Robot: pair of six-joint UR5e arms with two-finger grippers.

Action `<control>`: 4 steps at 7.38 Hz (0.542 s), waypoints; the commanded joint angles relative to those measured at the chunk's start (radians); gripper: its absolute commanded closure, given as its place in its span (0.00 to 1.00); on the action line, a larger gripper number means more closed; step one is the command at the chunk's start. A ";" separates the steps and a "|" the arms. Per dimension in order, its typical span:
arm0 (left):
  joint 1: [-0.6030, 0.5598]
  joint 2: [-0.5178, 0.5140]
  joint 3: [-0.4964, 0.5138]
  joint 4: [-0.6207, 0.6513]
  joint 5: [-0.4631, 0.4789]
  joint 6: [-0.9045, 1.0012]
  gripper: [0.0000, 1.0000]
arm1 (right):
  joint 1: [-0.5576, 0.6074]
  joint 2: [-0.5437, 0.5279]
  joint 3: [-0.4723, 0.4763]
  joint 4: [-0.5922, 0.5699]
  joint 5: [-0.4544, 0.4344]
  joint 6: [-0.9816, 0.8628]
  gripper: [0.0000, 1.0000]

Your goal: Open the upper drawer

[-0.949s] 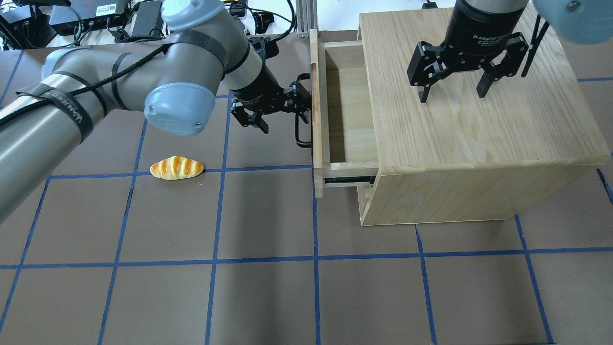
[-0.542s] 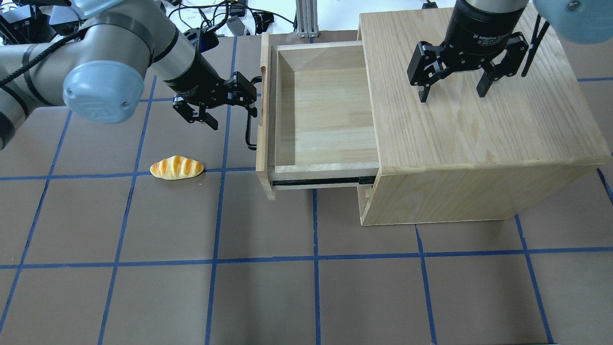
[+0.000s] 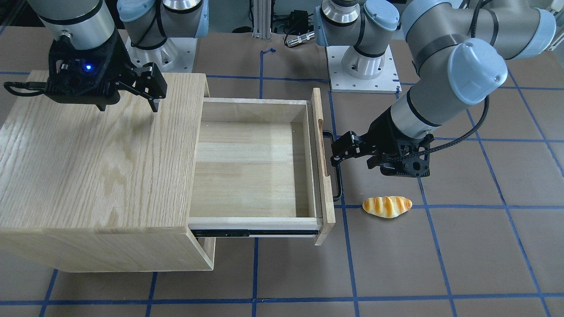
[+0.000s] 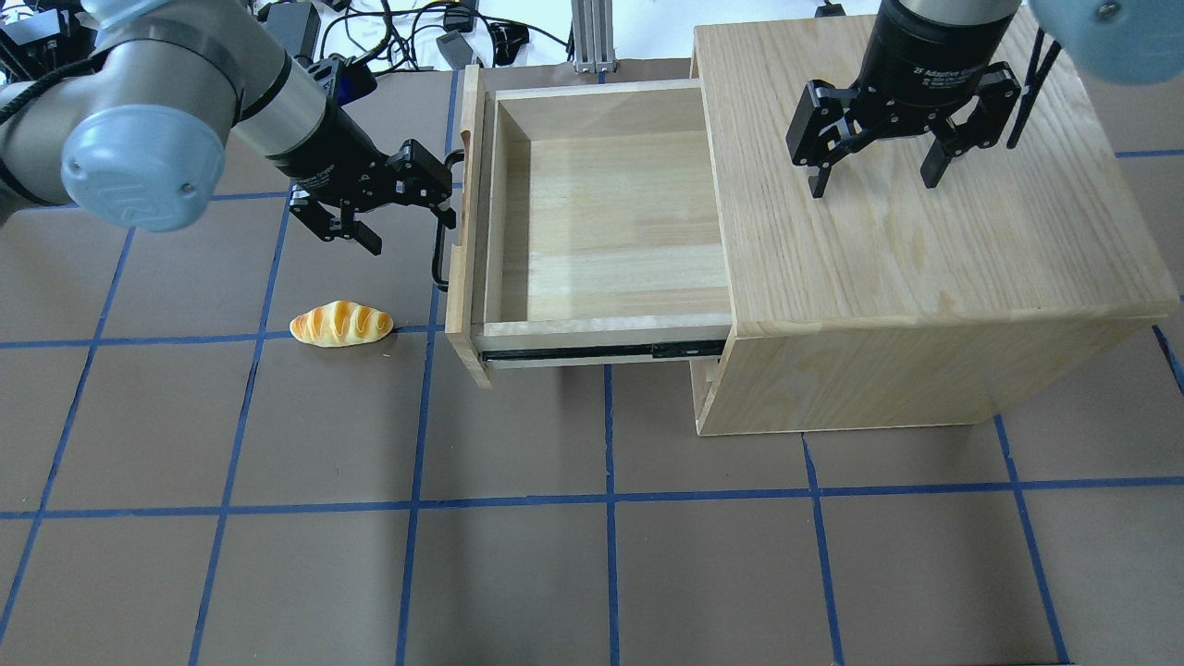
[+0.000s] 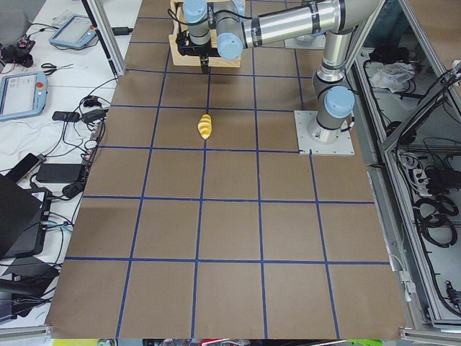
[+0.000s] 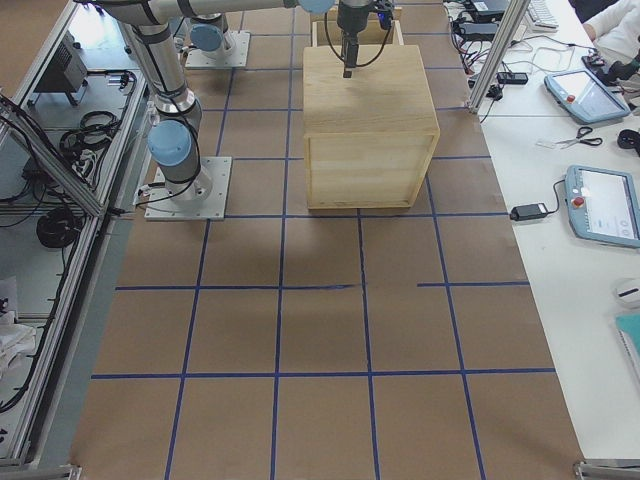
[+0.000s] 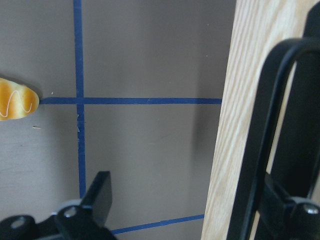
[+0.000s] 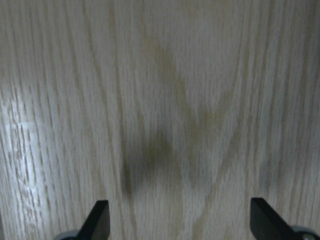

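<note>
The upper drawer (image 4: 610, 222) of the oak cabinet (image 4: 925, 259) stands pulled far out and holds nothing; it also shows in the front view (image 3: 251, 167). Its black bar handle (image 4: 438, 254) runs along the front panel (image 4: 460, 277). My left gripper (image 4: 412, 234) is open, with one finger hooked between the handle (image 7: 260, 150) and the panel, and the other finger (image 7: 100, 195) out over the mat. My right gripper (image 4: 872, 185) is open and empty, just above the cabinet top (image 8: 160, 100).
A toy bread roll (image 4: 340, 324) lies on the brown mat left of the drawer front, below my left gripper (image 3: 352, 164). The cabinet's lower drawer front stays shut. Cables and power bricks lie beyond the table's far edge.
The upper drawer has slid much further out, drawn by the left gripper, which moved to the view's left with the handle. The right gripper has not moved.
</note>
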 commanded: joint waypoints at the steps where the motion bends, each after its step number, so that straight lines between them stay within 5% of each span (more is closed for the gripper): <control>1: -0.003 0.086 0.081 -0.130 0.097 -0.005 0.00 | 0.000 0.000 0.001 0.000 0.000 0.000 0.00; 4: -0.064 0.195 0.081 -0.166 0.292 -0.040 0.00 | 0.000 0.000 0.000 0.000 0.000 0.000 0.00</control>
